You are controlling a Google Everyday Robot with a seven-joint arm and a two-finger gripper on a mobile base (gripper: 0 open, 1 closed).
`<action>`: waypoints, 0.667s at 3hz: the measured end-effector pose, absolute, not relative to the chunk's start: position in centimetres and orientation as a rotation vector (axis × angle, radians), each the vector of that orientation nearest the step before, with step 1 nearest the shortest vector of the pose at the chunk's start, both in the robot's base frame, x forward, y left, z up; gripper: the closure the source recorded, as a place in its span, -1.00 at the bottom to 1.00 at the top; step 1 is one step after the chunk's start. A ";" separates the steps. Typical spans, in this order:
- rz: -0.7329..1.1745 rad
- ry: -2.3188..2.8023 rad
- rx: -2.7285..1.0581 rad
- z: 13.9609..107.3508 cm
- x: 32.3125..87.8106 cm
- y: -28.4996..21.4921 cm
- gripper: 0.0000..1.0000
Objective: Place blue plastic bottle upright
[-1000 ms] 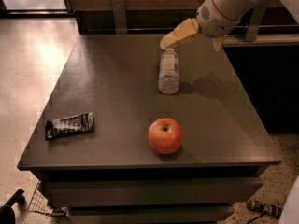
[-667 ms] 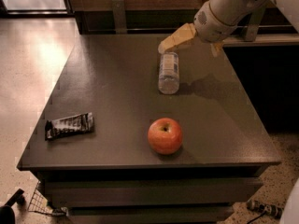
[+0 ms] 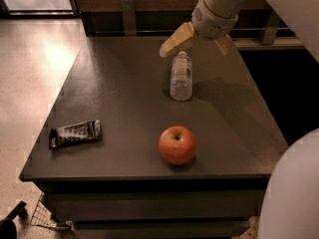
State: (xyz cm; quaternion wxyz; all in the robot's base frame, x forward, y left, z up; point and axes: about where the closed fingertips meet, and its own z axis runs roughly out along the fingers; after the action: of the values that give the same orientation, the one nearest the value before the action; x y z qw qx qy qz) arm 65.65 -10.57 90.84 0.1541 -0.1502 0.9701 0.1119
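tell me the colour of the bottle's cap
White, clearest in the camera view. The end effector hovers open above the blue plastic bottle, by its cap.

No text can be read on the blue plastic bottle (image 3: pixel 181 78) near the gripper (image 3: pixel 195 50), nor apparently on the wrapper (image 3: pixel 75 133).

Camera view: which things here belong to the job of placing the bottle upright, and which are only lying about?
Belong to the job:
- blue plastic bottle, far middle of the table
- pincer, open, just above and behind the bottle's cap

Only lying about:
- red apple, near front edge
- dark snack bar, front left
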 end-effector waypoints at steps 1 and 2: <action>0.145 2.856 -0.402 90.6 66.0 -9.1 -1.00; 0.047 2.915 -0.361 89.8 66.4 -8.5 -1.00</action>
State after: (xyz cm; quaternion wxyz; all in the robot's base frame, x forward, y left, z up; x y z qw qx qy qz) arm 66.38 -8.51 89.75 0.1019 -0.1223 0.9871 0.0160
